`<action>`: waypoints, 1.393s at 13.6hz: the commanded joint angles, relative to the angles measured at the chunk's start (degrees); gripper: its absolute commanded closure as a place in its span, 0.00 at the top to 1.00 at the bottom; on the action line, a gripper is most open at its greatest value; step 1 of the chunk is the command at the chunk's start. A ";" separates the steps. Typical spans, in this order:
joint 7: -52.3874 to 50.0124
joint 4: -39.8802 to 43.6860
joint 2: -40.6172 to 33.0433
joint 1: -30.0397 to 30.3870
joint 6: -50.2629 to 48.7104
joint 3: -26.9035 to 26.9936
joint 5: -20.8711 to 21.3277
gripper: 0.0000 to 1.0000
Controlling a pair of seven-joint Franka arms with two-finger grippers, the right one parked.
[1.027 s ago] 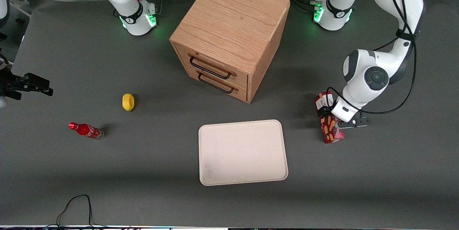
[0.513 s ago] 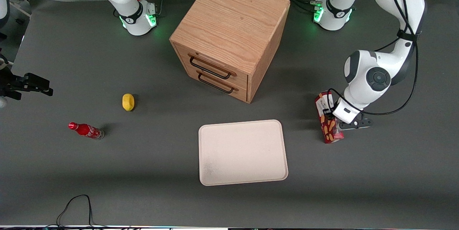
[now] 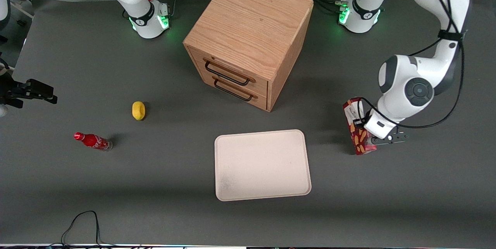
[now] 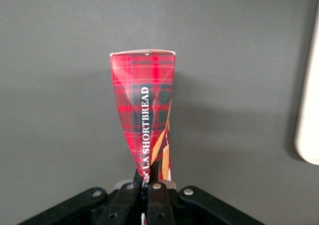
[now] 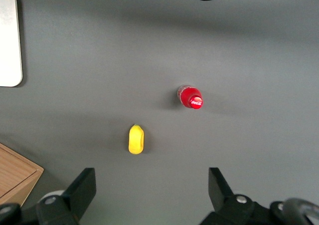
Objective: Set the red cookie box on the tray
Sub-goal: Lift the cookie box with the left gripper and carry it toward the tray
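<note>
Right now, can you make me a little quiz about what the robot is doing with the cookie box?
1. True or false: the red cookie box already lies on the tray.
2. What is the gripper holding? A) the small red bottle B) the red cookie box C) the yellow thing
3. Fill in: the wooden cabinet has ___ drawer handles on its front.

Key
1. False. The box is beside the tray, toward the working arm's end of the table, tilted up and pinched around its middle.
2. B. The fingers are closed on the box's middle.
3. Two.
</note>
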 commanded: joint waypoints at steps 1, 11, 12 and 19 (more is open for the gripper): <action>1.41 4.72 -7.25 0.01 -12.48 -0.02 0.54 0.00; 4.85 24.23 -11.15 -0.08 -38.89 -0.02 -0.33 0.00; 4.06 27.03 -9.31 -0.43 -38.89 -0.11 -0.51 0.00; -11.30 54.52 15.02 -8.68 -38.02 -1.78 -0.34 0.00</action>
